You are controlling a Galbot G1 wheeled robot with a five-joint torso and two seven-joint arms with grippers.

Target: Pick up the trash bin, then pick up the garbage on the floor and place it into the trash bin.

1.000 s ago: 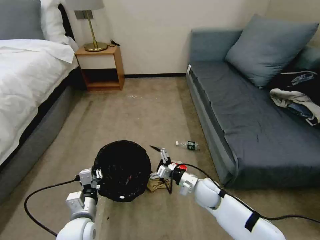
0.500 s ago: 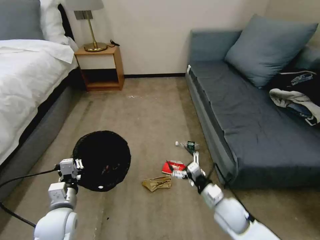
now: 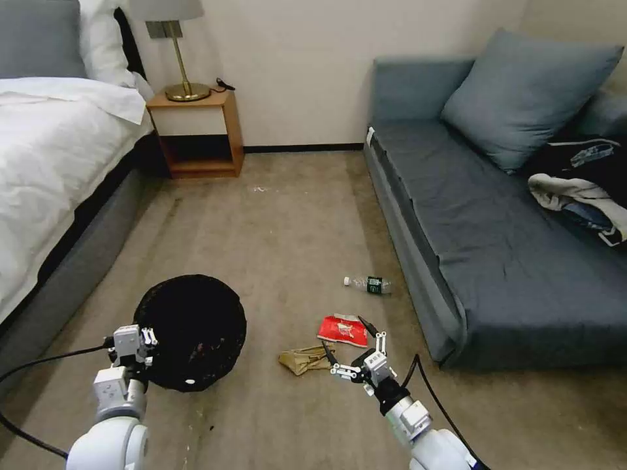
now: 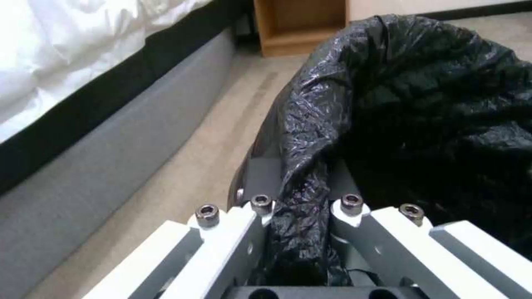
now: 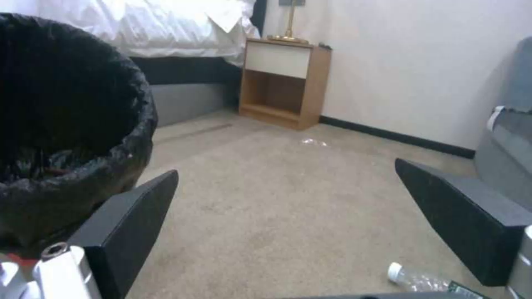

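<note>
- Bin [image 3: 189,331], lined with a black bag [image 4: 399,95], is being held off the carpet [image 3: 287,222] at the lower left, between the bed [image 3: 52,150] and the litter.
- Left gripper [image 4: 302,207] is being kept shut on the bin's near rim; in the left wrist view the crinkled bag is being pinched between its fingers [image 4: 244,232].
- Right gripper [image 3: 356,358] is being held low over the floor, fingers [image 5: 127,216] spread wide and holding nothing.
- Red packet [image 3: 343,328] is lying just beyond the right gripper, and a tan paper bag [image 3: 305,359] is lying just beside it, toward the bin.
- Bottle [image 3: 368,283] is lying farther out on the carpet, near the sofa [image 3: 496,222] base; its white cap [image 5: 394,270] is being seen close to one finger in the right wrist view.
- Nightstand [image 3: 196,130] with a lamp [image 3: 176,52] is standing against the far wall.
</note>
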